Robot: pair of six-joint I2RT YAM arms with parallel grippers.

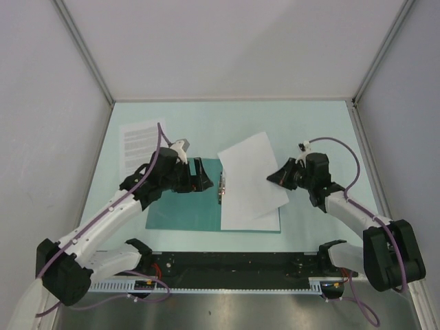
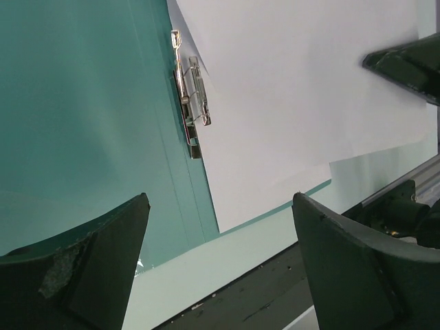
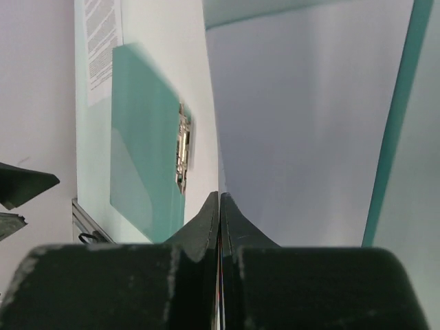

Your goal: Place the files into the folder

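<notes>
The teal folder (image 1: pixel 179 210) (image 2: pixel 82 124) (image 3: pixel 141 137) lies open near the front of the table, with a metal clip (image 1: pixel 221 187) (image 2: pixel 191 96) at its spine. A blank white sheet (image 1: pixel 249 172) (image 2: pixel 295 75) (image 3: pixel 302 124) hangs tilted over the folder's right half, and my right gripper (image 1: pixel 275 177) (image 3: pixel 220 196) is shut on its right edge. More white paper shows flat on that half beneath it. My left gripper (image 1: pixel 205 175) (image 2: pixel 220 199) hovers open and empty over the folder's left half beside the spine. The printed sheet (image 1: pixel 141 146) (image 3: pixel 102 41) lies at the back left.
A black rail with the arm bases (image 1: pixel 234 265) runs along the near edge. The pale mint table (image 1: pixel 316 130) is boxed in by grey walls at the left, right and back.
</notes>
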